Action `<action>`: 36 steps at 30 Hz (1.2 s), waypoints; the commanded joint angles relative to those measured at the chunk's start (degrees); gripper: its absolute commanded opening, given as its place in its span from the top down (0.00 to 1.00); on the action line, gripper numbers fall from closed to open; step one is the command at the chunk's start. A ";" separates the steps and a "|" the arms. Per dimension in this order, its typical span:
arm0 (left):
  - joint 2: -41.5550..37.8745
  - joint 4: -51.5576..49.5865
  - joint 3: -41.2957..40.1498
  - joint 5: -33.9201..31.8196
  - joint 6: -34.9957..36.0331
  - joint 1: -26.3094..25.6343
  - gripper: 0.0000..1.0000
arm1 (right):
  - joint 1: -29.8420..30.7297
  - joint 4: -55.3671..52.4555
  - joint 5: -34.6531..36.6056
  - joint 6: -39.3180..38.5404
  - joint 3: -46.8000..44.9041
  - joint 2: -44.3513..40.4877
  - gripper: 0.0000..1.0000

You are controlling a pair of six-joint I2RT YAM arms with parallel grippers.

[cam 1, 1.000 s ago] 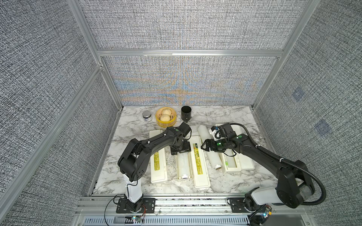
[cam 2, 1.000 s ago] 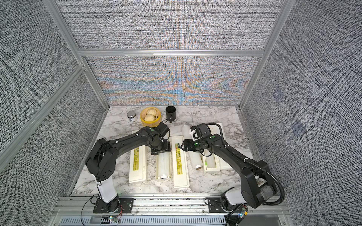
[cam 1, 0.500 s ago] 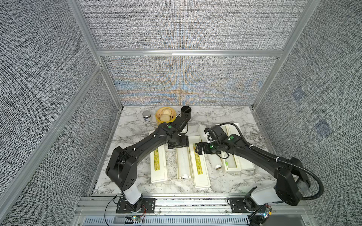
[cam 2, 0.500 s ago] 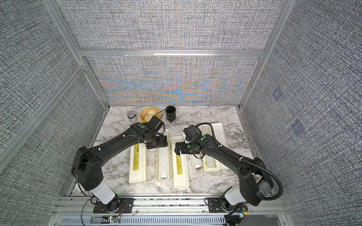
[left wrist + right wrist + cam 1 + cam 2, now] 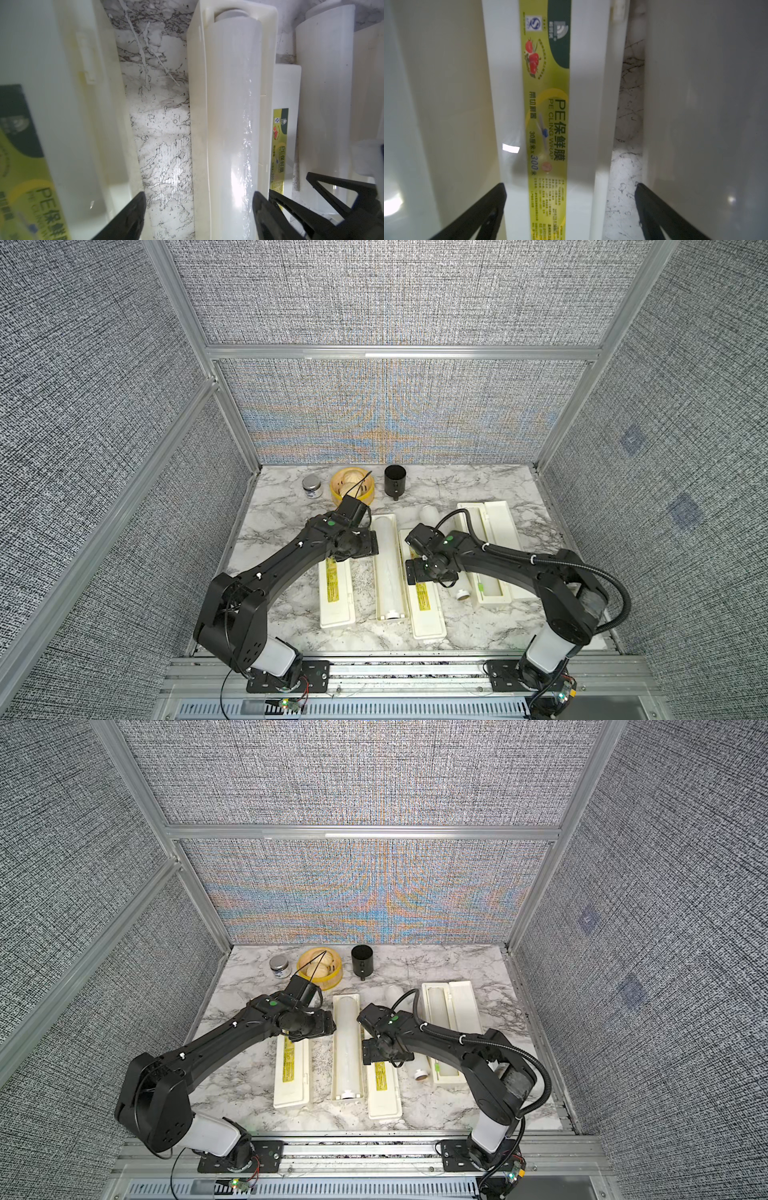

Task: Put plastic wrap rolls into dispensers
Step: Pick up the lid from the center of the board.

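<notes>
1. Top views: both black arms reach in over three long cream-white plastic dispensers on the grey-veined marble table (image 5: 365, 639), and their wrists hide the fingertips from up here. The left arm also covers the far end of the closed left dispenser (image 5: 336, 601).
2. One translucent-white loose roll (image 5: 461, 589) of plastic wrap lies on the table. It sits between the middle dispenser's flipped-open labelled lid (image 5: 428, 614) and the open right dispenser (image 5: 505, 526). The right arm crosses its middle, so only its two ends show. The right dispenser's trough holds no roll.
3. Left wrist view: the left fingers (image 5: 133, 216) stand apart, clamped on nothing. One hangs over the edge of the closed dispenser, on the side facing the middle dispenser's open tray (image 5: 197, 104). The other sits at the far flank of the seated roll (image 5: 232, 124), which lies lengthwise in that tray. I can't tell whether that finger touches the film. The roll's near end is cut off by the frame edge.
4. Right wrist view: the right fingers (image 5: 488, 207) are spread wide, straddling the lid with its yellow-green label strip and gripping nothing. A strip of table shows between one finger and the lid's edge. The pale surfaces on either side are too close and blurred to name.
</notes>
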 commanded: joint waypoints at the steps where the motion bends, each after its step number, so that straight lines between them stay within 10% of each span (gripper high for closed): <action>1: 0.84 2.57 -0.16 2.32 2.13 0.44 0.20 | 0.45 -0.90 1.91 2.31 1.23 1.79 0.01; 18: 1.79 5.06 -1.32 5.96 3.55 3.03 0.20 | 1.15 3.22 -0.65 5.14 2.45 12.19 0.01; 36: 1.38 8.74 -1.88 11.35 1.71 5.80 0.20 | 1.51 -4.38 3.77 4.64 5.91 -3.32 0.10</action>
